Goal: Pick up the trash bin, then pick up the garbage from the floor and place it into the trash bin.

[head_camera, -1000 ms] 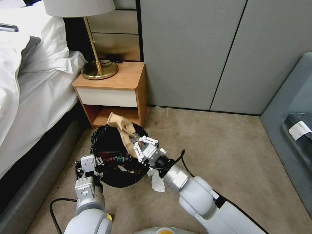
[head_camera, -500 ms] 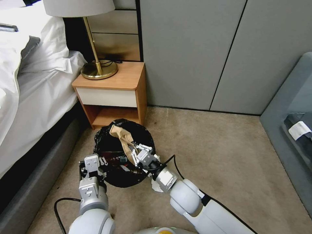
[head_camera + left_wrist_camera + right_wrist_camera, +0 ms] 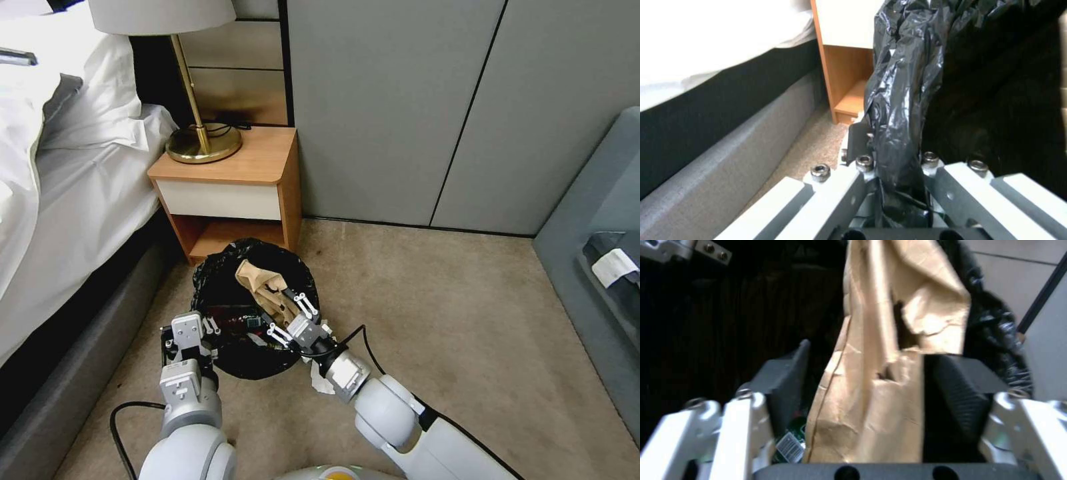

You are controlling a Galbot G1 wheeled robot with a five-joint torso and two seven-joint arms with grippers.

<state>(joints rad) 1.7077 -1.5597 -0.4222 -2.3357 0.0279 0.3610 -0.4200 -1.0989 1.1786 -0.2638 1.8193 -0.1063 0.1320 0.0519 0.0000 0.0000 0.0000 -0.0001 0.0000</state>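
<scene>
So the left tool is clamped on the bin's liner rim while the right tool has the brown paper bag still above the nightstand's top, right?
Not quite. The left tool is clamped on the liner rim of the trash bin, but the right tool has the brown paper bag over the bin's mouth, not above the nightstand. The head view shows it; in the right wrist view the fingers stand apart around the bag.

A crinkly black liner covers the trash bin (image 3: 257, 360), a tan-brown paper bag (image 3: 267, 293) sits against that black, the carpet floor (image 3: 453, 313) is beige, the nightstand (image 3: 233, 180) is orange wood with a white drawer front, and the lamp (image 3: 200, 140) is brass-gold.
</scene>
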